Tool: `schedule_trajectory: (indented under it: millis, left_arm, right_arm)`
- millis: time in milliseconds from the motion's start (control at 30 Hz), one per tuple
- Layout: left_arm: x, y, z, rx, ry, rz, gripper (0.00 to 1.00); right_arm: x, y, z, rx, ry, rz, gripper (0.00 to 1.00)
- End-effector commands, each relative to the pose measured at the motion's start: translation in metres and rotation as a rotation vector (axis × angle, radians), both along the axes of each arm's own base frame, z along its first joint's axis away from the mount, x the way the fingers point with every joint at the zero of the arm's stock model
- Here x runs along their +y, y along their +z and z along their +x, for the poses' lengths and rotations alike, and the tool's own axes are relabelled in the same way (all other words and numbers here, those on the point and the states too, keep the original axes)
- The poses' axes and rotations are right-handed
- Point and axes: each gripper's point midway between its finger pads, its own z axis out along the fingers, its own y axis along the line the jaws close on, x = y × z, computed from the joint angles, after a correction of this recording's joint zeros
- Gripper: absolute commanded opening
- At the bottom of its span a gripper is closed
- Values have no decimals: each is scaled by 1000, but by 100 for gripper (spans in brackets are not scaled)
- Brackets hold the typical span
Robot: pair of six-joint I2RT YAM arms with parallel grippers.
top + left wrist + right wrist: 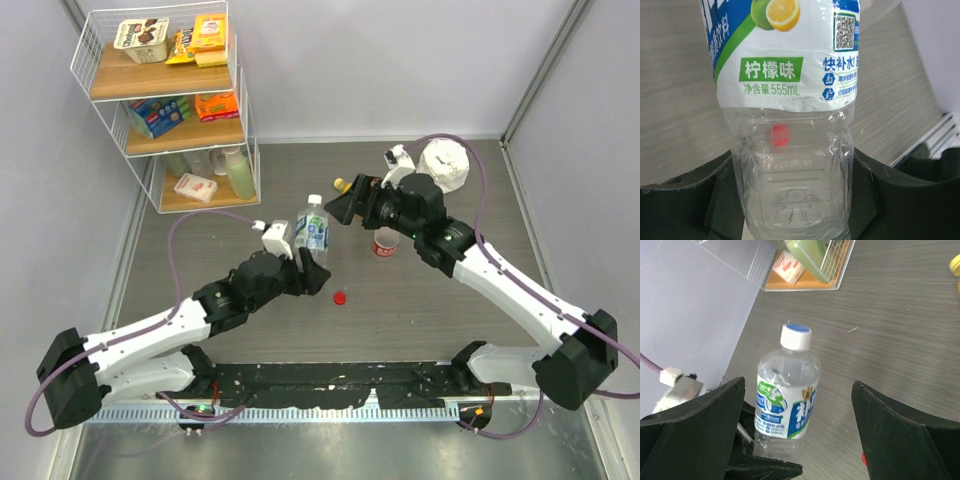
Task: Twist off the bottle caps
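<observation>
A: While the left claw (795, 205) is clamping the bottle (312, 232) upright over the mid tabletop (420, 300), where is its white cap (796, 336) sitting?
B: Just left of the right claw (343, 205) (gaping, holding nothing), which is hovering nearer it.

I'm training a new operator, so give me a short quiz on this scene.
1. True or false: the left gripper holds the bottle.
2. Which cap lies loose on the table? A white, B red, C yellow.
3. Fill in: the right gripper has its jaws ____.
Key: 1 true; 2 B, the red cap; 3 open.
</observation>
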Motion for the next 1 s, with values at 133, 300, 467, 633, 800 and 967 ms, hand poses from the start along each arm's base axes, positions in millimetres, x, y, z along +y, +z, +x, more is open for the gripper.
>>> schedule_trajectory:
  millis: [133,300,467,633,800,967]
  left_arm:
    - [38,-43,-38,52,-25,-14,50]
    - [45,-52,-49,66,-45,-29,50]
    - [45,-47,-54,67,-65,-52,49]
    - [44,-44,-56,57,-79,-62,49]
    - [39,-39,-57,47,-102,-71,49]
    - [39,-37,-56,43,-102,-71,54]
  right_arm:
    - [60,-6,-1,52,212,46,91]
    - [90,-25,-6,92,235,5,91]
    - [105,-42,2,140,232,16,87]
    - [104,-51,9,166,194,6,80]
    - [101,-45,11,150,170,16,74]
    - [105,-46,7,159,204,24,40]
